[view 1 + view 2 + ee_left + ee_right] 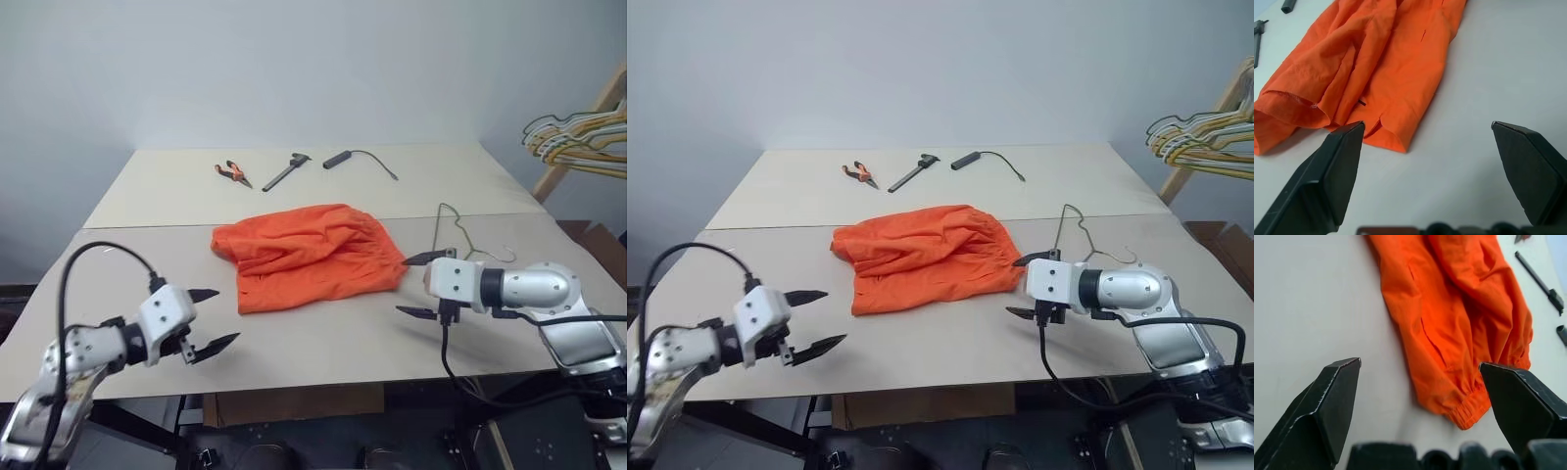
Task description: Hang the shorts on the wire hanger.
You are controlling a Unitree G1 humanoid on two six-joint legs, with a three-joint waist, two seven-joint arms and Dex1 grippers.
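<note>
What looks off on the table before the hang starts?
The orange shorts lie crumpled mid-table, folded over themselves rather than flat. The wire hanger sits beside their waistband end, partly hidden behind the right gripper. Both it and the left gripper are open, holding nothing. Nothing looks spilled or damaged.

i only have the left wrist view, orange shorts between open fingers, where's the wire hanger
Observer: The wire hanger lies on the table just right of the shorts, behind the right gripper.
Operator: is right holding anything
Observer: No, it is open and empty, hovering at the shorts' right edge.
Operator: anything else on the table
Observer: Pliers, a dark tool and a black cable lie along the far side.
</note>
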